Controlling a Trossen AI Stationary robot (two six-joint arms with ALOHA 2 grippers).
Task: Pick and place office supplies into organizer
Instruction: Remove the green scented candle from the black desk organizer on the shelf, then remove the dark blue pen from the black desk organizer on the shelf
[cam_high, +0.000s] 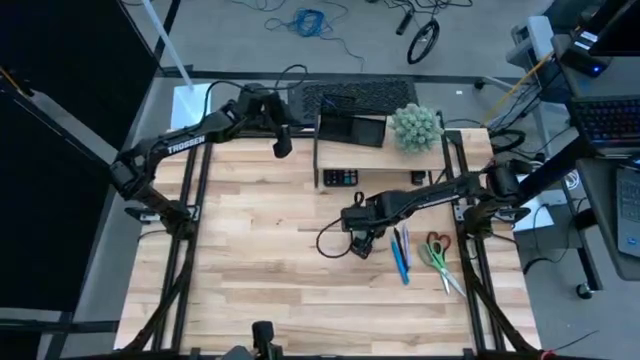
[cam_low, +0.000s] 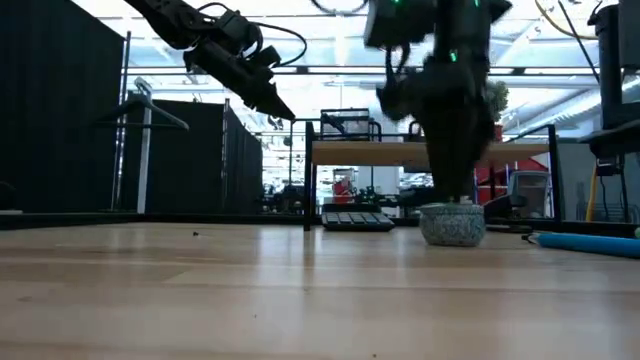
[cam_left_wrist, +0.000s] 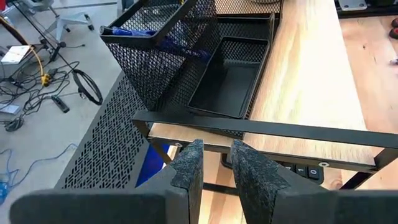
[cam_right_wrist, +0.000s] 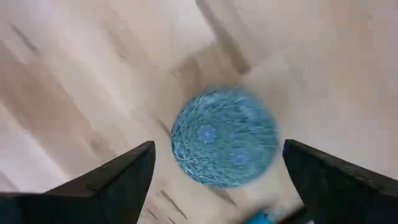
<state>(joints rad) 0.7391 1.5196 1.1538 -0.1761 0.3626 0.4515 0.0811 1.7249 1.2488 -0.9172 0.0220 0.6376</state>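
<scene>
A small round blue-patterned tub stands on the wooden table (cam_high: 260, 260). My right gripper (cam_right_wrist: 217, 149) hangs open just above it, pointing down, one finger on either side and a gap to each; the low view shows the tub (cam_low: 452, 224) under the gripper (cam_low: 450, 190). Blue pens (cam_high: 401, 255) and red-and-green-handled scissors (cam_high: 438, 258) lie to its right. The black mesh organizer (cam_left_wrist: 205, 68) stands on the wooden riser (cam_left_wrist: 311, 74), with blue pens (cam_left_wrist: 163, 38) in its tall compartment. My left gripper (cam_left_wrist: 216, 165) hovers high near the riser's left end, its fingers a narrow gap apart and holding nothing.
A fuzzy green plant ball (cam_high: 415, 127) sits on the riser to the right of the organizer. A black calculator (cam_high: 340, 177) lies under the riser. A blue pen (cam_low: 585, 243) lies close to the tub. Bare wood stretches over the table's left and near parts.
</scene>
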